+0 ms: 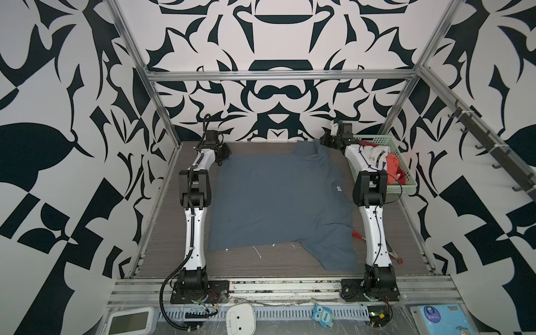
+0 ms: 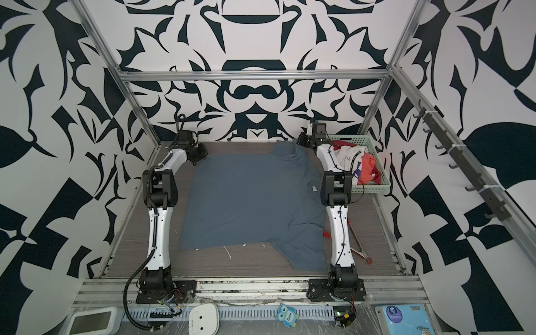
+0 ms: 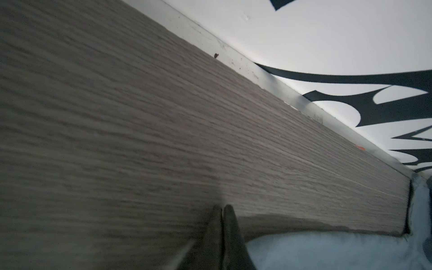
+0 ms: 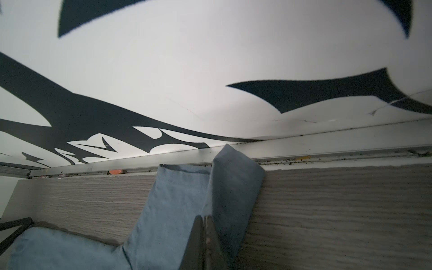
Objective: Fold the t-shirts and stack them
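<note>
- In both top views, the blue-grey t-shirt [image 1: 275,197] [image 2: 249,197] lay spread across the middle of the counter [image 1: 261,261] [image 2: 246,261]. Its collar pointed toward the right arm. One sleeve reached to the near edge and the other to the far edge.
- In both top views, the left fingers [image 1: 221,158] [image 2: 195,158] sat low at the shirt's far left corner. The right fingers [image 1: 322,142] [image 2: 300,140] were at the far sleeve, where the cloth rose in a bunched ridge.
- In both top views, a white t-shirt [image 1: 374,153] [image 2: 348,155] with a dark stripe and a red-orange t-shirt [image 1: 393,168] [image 2: 369,169] lay crumpled in the pale green basket [image 1: 401,188] [image 2: 371,190]. The basket stood at the far right of the counter, and neither pair of fingers touched these two shirts.
- In the left wrist view, we saw the left fingers [image 3: 222,210] pressed together with no gap, tips down near the counter [image 3: 117,117]. The blue-grey t-shirt [image 3: 327,252] lay just beside them, its edge meeting the side of one finger. We could not tell whether any cloth was nipped between them.
- In the right wrist view, the right fingers [image 4: 203,218] were closed tight on a fold of the blue-grey t-shirt [image 4: 233,187]. The sleeve stood up past the tips in a peaked ridge with its hemmed opening beside it. The rest of the cloth trailed back over the counter [image 4: 327,210].
</note>
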Tool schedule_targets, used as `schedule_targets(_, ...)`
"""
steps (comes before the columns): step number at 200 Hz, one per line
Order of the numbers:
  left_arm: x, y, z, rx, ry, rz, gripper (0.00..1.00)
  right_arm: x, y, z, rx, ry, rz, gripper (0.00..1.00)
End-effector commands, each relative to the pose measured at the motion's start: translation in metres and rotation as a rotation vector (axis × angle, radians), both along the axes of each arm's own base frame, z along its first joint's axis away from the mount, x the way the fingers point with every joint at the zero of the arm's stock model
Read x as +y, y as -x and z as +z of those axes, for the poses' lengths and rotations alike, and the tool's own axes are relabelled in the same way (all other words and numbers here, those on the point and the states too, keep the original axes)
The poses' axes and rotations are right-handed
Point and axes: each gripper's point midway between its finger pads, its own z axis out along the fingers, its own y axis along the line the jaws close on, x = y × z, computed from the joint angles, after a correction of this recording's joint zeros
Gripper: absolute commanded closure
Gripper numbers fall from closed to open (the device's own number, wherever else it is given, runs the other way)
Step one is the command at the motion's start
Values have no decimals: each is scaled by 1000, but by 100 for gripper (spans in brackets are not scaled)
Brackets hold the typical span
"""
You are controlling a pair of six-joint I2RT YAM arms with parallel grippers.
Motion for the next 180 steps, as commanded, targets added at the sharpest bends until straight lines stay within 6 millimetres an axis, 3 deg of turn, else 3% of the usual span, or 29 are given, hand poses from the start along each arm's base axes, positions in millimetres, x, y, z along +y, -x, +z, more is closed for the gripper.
schedule_targets(1, 3, 3, 29, -45, 13, 25, 100, 6, -2, 71, -122, -19, 15, 100)
schedule_targets(50, 7, 8, 93, -203, 91, 62, 100, 3, 11, 149, -263, -6, 20, 100)
schedule_targets(55, 8, 9, 98, -219, 109, 67, 100, 2, 12, 141, -245, 17, 19, 100)
schedule_targets(59, 10, 10, 103, -230, 125, 75, 100, 1, 17, 158, -268, 23, 20, 100)
schedule_targets(76, 19, 16, 118, -268, 188, 99, 100, 2, 29, 168, -278, 35, 35, 100)
schedule_targets(114, 27, 34, 136, -292, 196, 101, 100, -3, 51, 167, -257, 97, 37, 100)
schedule_targets(145, 26, 41, 133, -267, 173, 84, 100, -8, 51, 153, -215, 111, 16, 100)
schedule_targets(163, 26, 40, 126, -249, 175, 81, 100, -13, 40, 132, -137, 114, -25, 79)
schedule_targets(180, 25, 36, 116, -227, 179, 77, 100, -11, 28, 105, -70, 90, -31, 65)
